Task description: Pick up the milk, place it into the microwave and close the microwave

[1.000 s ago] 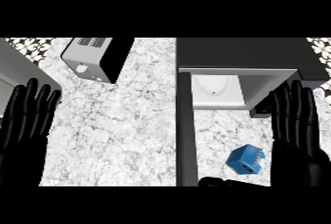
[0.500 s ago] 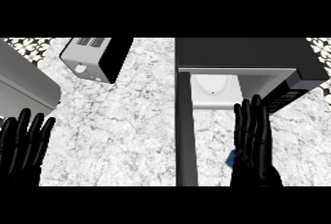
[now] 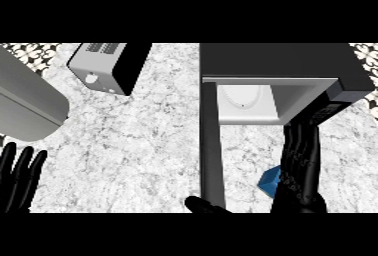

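Note:
The milk (image 3: 269, 182) is a small blue carton on the counter in front of the microwave (image 3: 280, 60); only its left part shows. My right hand (image 3: 299, 170) lies over the rest of it, open, fingers straight and pointing toward the microwave's dark control panel, thumb spread far left. The microwave's dark door (image 3: 212, 150) stands open, edge-on, left of the carton. At the lower left edge my left hand (image 3: 18, 180) is open, fingers up, away from everything.
A silver toaster (image 3: 103, 67) stands at the back left of the marble counter (image 3: 140, 150). A large grey rounded object (image 3: 26, 100) fills the left edge. The open door divides the counter between the two hands.
My right hand has come in leftward from the right edge and now covers most of the milk. My left hand has sunk toward the lower left corner.

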